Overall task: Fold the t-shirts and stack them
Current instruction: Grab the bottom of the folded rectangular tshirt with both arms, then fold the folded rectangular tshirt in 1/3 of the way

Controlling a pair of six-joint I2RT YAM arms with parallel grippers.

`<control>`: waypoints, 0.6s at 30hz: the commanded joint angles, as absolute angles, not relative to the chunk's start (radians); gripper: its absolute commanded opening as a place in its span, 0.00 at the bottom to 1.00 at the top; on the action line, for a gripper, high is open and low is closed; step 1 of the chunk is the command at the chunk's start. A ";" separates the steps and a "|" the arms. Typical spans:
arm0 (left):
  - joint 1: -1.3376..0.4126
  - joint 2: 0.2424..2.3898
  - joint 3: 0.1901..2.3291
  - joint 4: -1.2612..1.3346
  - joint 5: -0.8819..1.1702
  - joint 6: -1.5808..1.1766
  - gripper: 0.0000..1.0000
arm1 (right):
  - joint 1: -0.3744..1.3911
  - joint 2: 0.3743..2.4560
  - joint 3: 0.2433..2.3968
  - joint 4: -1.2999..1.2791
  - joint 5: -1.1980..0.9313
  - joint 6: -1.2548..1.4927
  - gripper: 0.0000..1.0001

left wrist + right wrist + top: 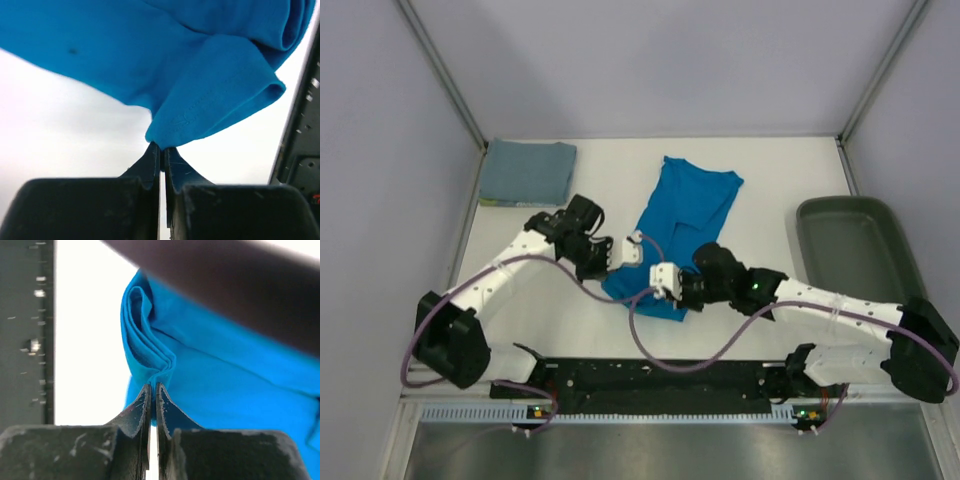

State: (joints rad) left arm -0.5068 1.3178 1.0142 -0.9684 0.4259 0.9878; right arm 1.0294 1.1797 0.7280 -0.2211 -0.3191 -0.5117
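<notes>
The bright cobalt blue t-shirt (685, 215) lies partly folded in the middle of the white table, running from the back toward the near edge. My left gripper (616, 262) is shut on a hemmed corner of it (165, 137) at its near left edge. My right gripper (660, 290) is shut on a bunched fold of the same shirt (155, 375) at its near end. The dusty grey-blue t-shirt (528, 171) lies in a square fold at the back left corner.
A dark green tray (858, 250) sits at the right edge of the table. Grey walls enclose the table on three sides. A black rail (660, 378) with cables runs along the near edge between the arm bases.
</notes>
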 commanded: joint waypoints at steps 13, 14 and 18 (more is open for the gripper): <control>-0.483 2.054 1.850 -0.973 0.287 0.701 0.00 | 0.534 1.420 0.808 0.018 -0.301 -0.597 0.00; -0.485 2.077 1.868 -0.971 0.287 0.703 0.00 | 0.529 1.442 0.814 0.017 -0.293 -0.603 0.00; -0.485 2.144 1.928 -0.968 0.276 0.689 0.00 | 0.494 1.495 0.834 0.024 -0.287 -0.594 0.00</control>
State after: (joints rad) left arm -0.4911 2.1090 1.8481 -0.9516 0.2932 0.7235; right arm 0.5266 1.4590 0.7780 -0.0299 -0.2790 -0.5667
